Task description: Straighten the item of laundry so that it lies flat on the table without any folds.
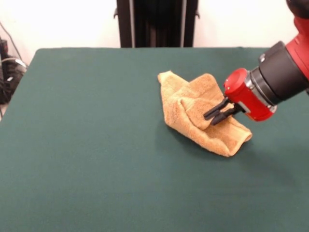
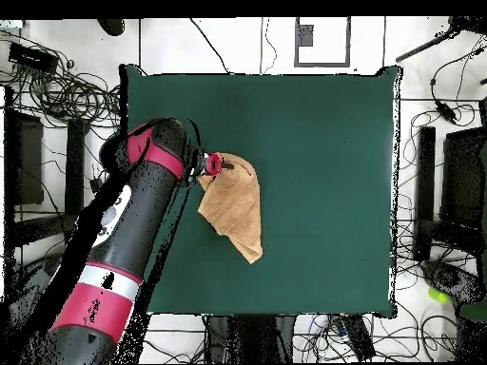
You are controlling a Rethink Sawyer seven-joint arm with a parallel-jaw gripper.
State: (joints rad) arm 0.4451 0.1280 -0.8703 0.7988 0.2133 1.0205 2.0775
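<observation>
Towel (image 1: 193,108) crumpled (folds stacked), right of centre on table (image 1: 87,145), long axis diagonal toward far left in front view. Gripper (image 1: 215,115) nearly closed, pinching towel fold; arm (image 2: 143,209) alongside.

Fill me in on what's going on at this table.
A red and black Sawyer arm is working on an orange-tan hand towel on the dark green table. Its tool is low and angled sideways, the black fingers pinching a raised fold near the towel's middle. The towel is bunched and folded over itself, not yet flat.
</observation>
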